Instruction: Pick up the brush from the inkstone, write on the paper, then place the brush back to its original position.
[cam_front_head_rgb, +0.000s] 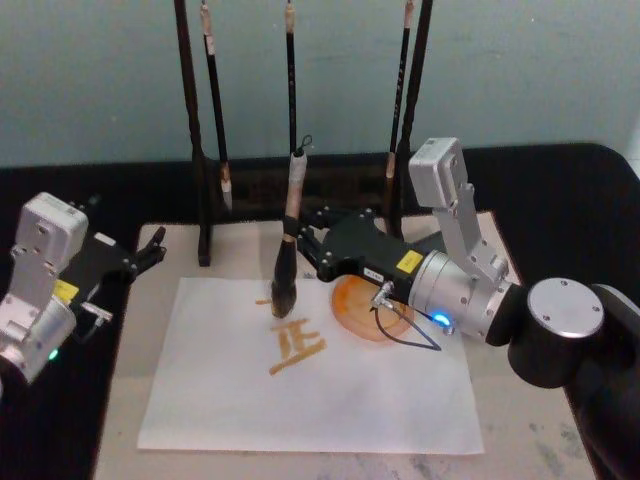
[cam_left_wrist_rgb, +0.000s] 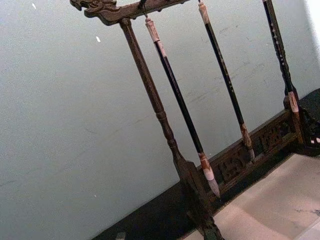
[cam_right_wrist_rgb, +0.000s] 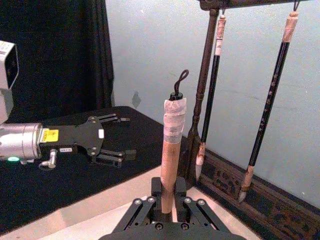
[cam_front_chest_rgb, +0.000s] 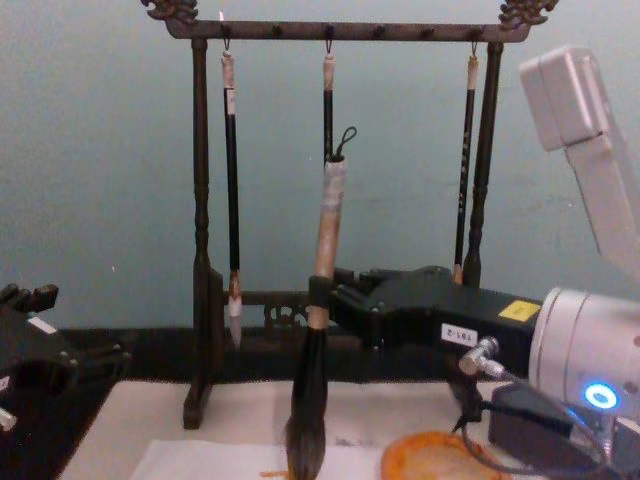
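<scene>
- A dark wooden rack (cam_front_head_rgb: 205, 200) hung with three thin brushes (cam_front_head_rgb: 290, 80) stands behind. A round orange inkstone (cam_front_head_rgb: 360, 310) sits partly under the right arm.
- White paper (cam_front_head_rgb: 250, 390) with orange strokes lies on a beige mat (cam_front_head_rgb: 128, 400).
- The right gripper (cam_front_head_rgb: 305, 245) clamps the pale handle of the brush (cam_front_head_rgb: 292, 200), which stands upright with its bushy tip on the paper.
- The left gripper (cam_front_head_rgb: 150, 250) rests at the mat's left edge, jaws apart.

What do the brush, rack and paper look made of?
The brush, held upright in the right gripper, seems to be bamboo or pale wood, matte, taped near the top, with bushy hair bristles. The rack looks like dark carved wood with a slight sheen. The paper looks thin, matte and absorbent, judging by the soft-edged orange strokes. The left gripper idles at left.
</scene>
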